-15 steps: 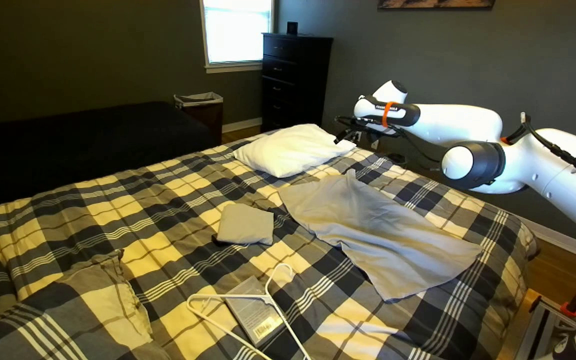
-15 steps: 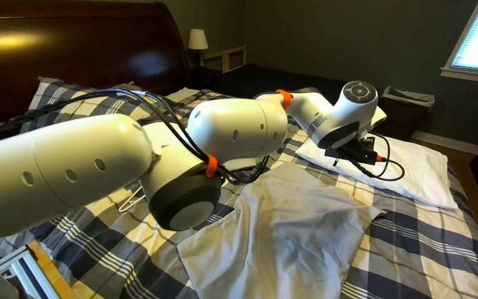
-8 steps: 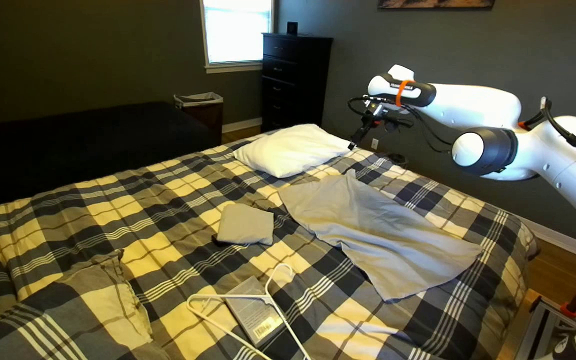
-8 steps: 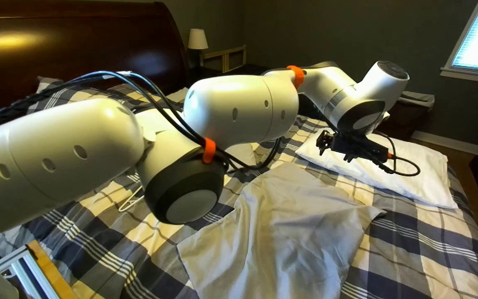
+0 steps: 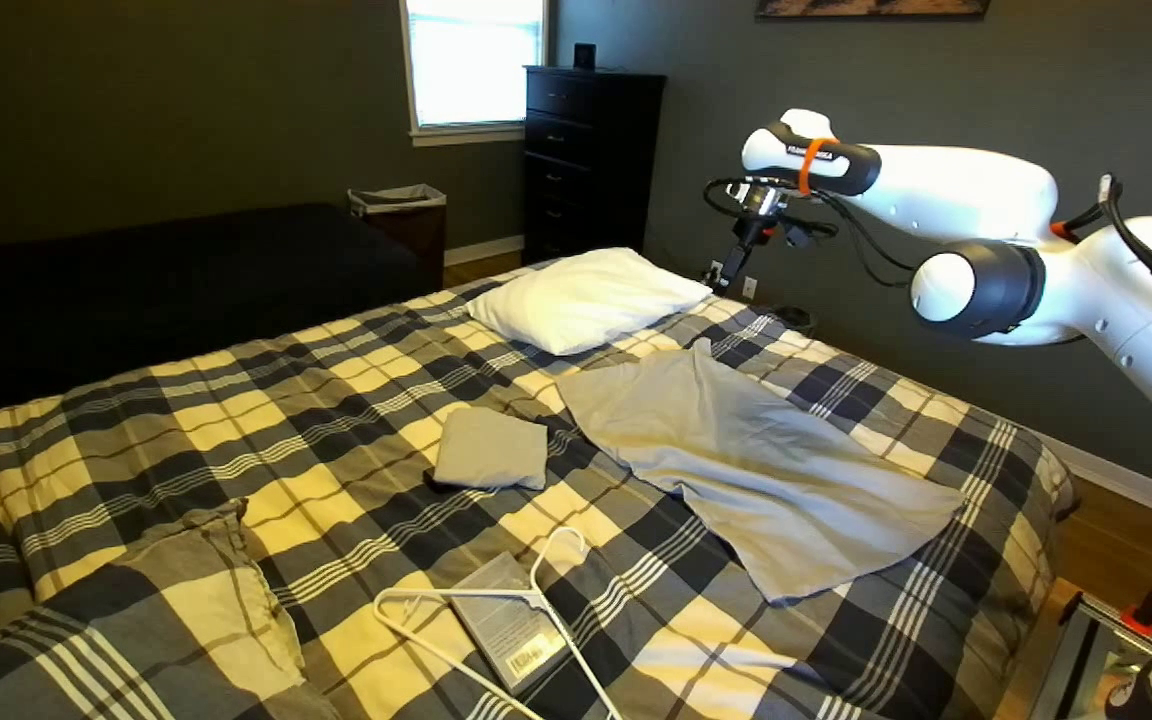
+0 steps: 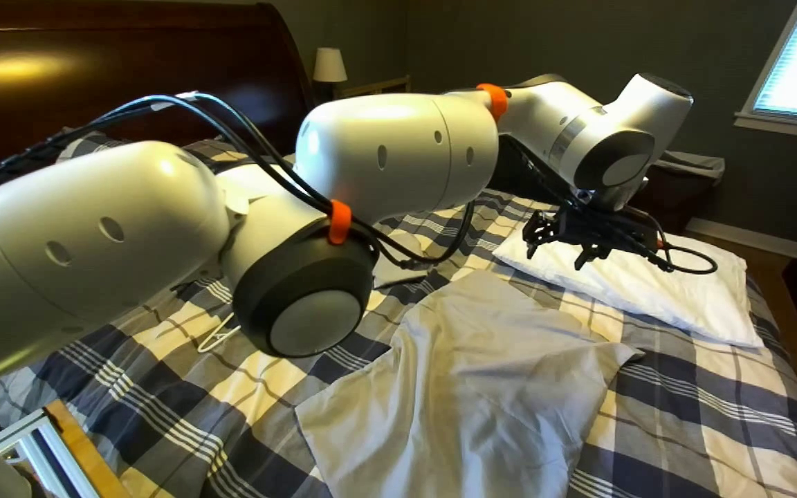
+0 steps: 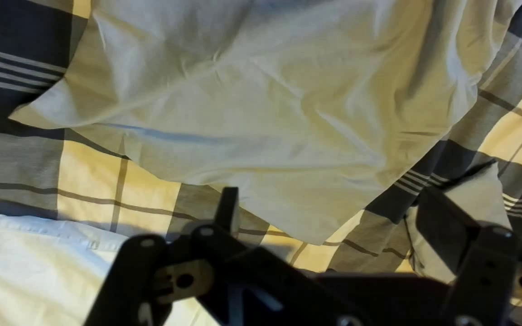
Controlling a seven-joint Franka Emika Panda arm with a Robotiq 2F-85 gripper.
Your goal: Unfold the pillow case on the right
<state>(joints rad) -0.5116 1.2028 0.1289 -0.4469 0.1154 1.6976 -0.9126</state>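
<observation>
Bed (image 5: 236, 400): plaid-covered. Pillow case (image 5: 736, 450): light grey, lying on the bed, spread out but creased, seen in all views. White pillow (image 5: 586, 300): same bed, near pillow case, the two apart. Hanger (image 5: 537, 596): lies well apart from white pillow. Folded cloth (image 5: 492, 450): just beside pillow case. Tool (image 7: 337, 217): raised near white pillow, fingers spread wide; in wrist view a pillow case corner shows between them.

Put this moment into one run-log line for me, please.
end effector: open, empty, above bed | pillow case: spread out, rumpled, not held | folded cloth: apart from it | white pillow: also apart
</observation>
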